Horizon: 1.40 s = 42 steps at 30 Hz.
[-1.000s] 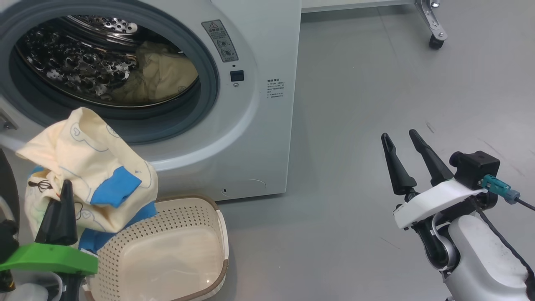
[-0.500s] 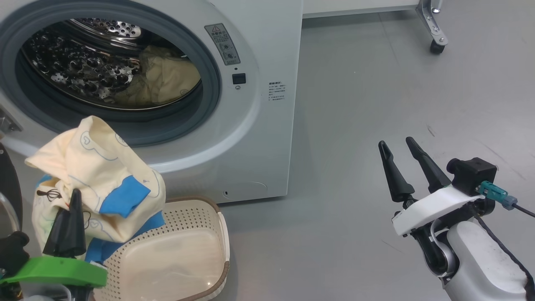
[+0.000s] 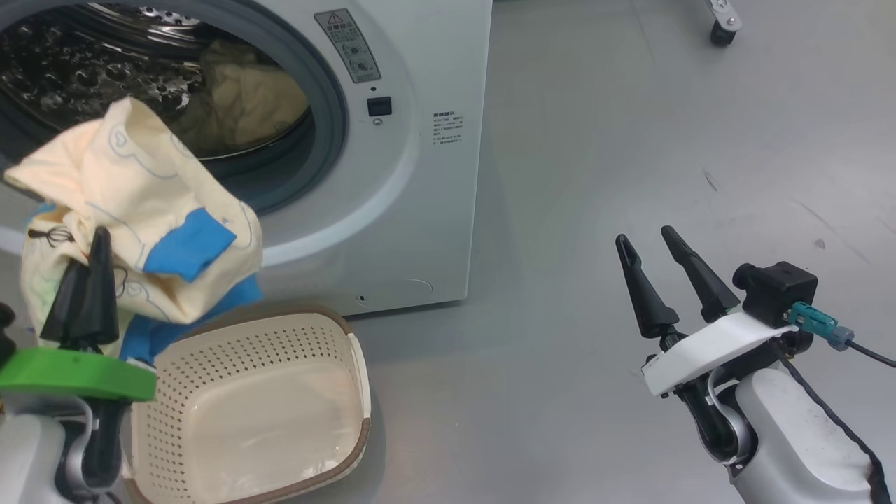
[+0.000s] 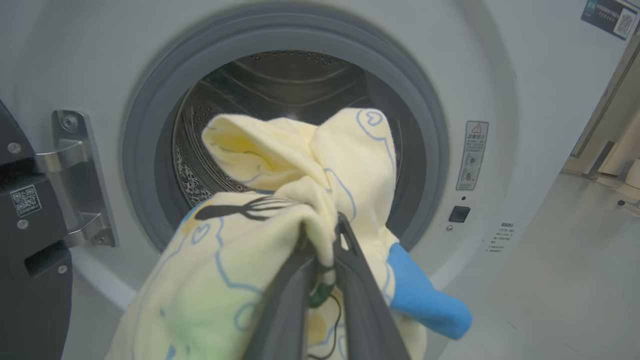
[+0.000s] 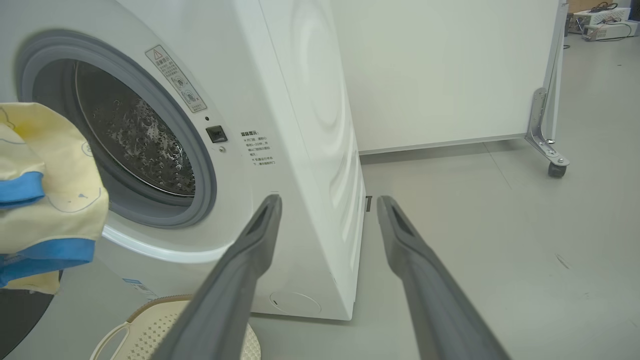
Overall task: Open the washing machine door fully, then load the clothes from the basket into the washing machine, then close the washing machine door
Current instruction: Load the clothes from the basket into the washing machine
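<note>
Currently, by my tally: door stage done, the washing machine door (image 4: 22, 235) swung open at the left of the washing machine (image 3: 420, 210); loading far along, some of the clothes (image 3: 241, 105) lying in the drum (image 3: 70, 63) and the basket (image 3: 245, 329), near me on the floor (image 3: 595, 140), looking bare. One cream bundle (image 3: 140, 203) with blue bands hangs pinched in my narrow left gripper (image 3: 89, 266), just in front of the drum mouth; my right gripper (image 3: 645, 236) stands wide, holding nothing, well off to the right. Outstanding, as I judge it: push the bundle in, release, shut the door.
</note>
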{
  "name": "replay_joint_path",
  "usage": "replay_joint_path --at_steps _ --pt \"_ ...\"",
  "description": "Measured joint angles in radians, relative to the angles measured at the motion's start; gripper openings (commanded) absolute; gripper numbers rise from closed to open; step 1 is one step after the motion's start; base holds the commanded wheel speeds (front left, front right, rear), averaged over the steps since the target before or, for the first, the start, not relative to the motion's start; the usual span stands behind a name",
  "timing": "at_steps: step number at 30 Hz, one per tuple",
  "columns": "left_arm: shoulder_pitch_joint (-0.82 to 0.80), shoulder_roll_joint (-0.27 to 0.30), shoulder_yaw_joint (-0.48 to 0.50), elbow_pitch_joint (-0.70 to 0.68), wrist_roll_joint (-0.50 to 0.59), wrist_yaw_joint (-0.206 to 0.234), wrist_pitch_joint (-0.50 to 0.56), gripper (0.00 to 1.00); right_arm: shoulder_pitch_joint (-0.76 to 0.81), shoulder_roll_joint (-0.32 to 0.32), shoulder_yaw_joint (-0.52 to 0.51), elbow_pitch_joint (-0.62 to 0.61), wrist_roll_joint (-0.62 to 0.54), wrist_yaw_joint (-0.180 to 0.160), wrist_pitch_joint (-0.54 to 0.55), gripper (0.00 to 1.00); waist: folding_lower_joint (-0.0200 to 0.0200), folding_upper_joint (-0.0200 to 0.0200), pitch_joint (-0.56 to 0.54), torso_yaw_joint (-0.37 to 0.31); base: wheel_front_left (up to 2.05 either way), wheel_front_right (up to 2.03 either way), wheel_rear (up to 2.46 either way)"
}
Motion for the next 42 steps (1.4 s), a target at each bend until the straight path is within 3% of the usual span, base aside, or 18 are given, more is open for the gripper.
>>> replay_joint_path --at_steps 25,42 --pt "-0.446 0.083 0.029 0.263 -0.01 -0.017 0.211 0.0 -0.105 0.072 0.004 -0.05 -0.01 0.0 0.0 1.0 0.0001 0.0 0.266 -0.162 0.0 0.0 0.0" --pt "-0.661 0.172 0.047 0.418 0.055 -0.035 0.208 0.0 -0.144 0.133 0.001 -0.059 -0.027 0.0 0.0 1.0 0.0002 0.0 0.417 -0.293 0.0 0.0 0.0"
